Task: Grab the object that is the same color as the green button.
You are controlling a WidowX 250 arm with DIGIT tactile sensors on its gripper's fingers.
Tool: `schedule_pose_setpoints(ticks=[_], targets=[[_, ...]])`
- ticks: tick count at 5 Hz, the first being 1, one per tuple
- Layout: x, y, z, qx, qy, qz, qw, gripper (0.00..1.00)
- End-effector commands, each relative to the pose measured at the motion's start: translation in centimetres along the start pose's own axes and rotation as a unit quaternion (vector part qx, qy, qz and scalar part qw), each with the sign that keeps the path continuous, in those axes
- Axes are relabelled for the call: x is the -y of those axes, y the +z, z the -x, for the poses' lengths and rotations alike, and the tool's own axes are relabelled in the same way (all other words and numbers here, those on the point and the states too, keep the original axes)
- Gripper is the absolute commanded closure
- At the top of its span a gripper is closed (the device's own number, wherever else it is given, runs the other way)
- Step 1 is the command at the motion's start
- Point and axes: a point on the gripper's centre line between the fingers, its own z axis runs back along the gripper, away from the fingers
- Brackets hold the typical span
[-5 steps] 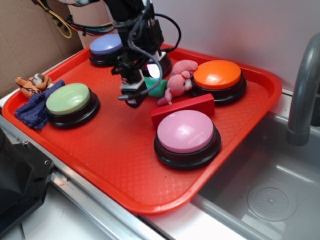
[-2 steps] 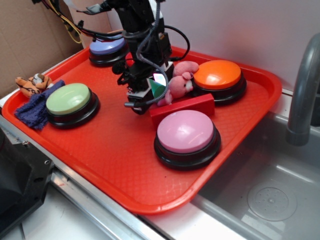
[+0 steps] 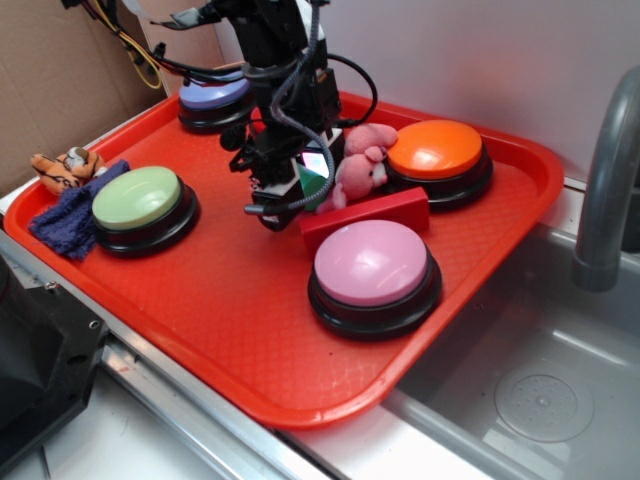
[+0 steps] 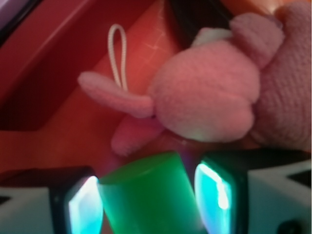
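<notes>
Red tray [image 3: 250, 320]: cylinder [image 4: 146, 195] between claw [image 4: 148, 207] fingers.

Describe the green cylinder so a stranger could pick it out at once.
On the red tray, go to the middle, between the pale green button and the orange button. The green cylinder sits between the gripper fingers, beside the pink plush toy. It alone is dark green, smooth and flat-ended.
</notes>
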Motion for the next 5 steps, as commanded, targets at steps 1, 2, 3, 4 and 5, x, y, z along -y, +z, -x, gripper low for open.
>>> schedule_pose_setpoints(ticks=[1, 2, 3, 4, 5], targets=[[0.5, 6.2, -0.8, -0.020, 0.203, -0.036, 0.978, 1.00], [1.5, 7.4, -0.8, -0.056, 0.323, -0.023, 0.944, 1.00], [3.5, 9.8, -0.4, -0.041, 0.441, 0.008, 0.897, 1.00], [5.2, 11.9, -0.5, -0.014, 0.549, 0.014, 0.835, 1.00], [6.1, 13.3, 0.1, 0.000, 0.586, 0.000, 0.811, 1.00]])
